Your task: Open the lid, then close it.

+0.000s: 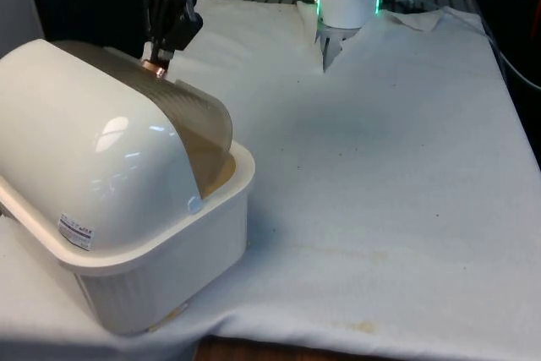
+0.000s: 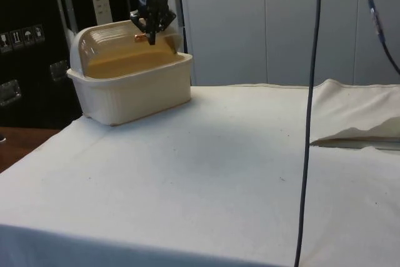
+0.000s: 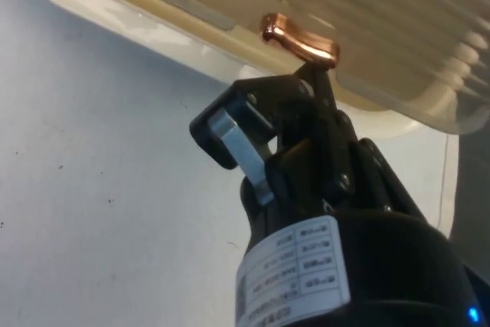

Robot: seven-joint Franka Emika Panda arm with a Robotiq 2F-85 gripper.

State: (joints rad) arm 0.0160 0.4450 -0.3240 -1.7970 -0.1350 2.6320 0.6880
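Wrist view: black two-finger claw (image 3: 306, 74) closed on the small copper handle (image 3: 300, 38) of the ribbed, smoky translucent roll lid (image 3: 367, 13); the other views don't resolve that pinch. Front view shows the cream plastic bread box (image 1: 127, 234) w/ its domed back toward the camera, at the surface's near corner on the front view's left; claw (image 1: 157, 63) at the lid's (image 1: 182, 116) top edge. Side view: lid (image 2: 125, 45) partway down over the box (image 2: 134, 85), interior visible. White cloth (image 1: 380, 192) wrinkled and lightly stained over the surface; dark cabinets (image 2: 28, 48) behind, black cable (image 2: 309, 117) hanging.
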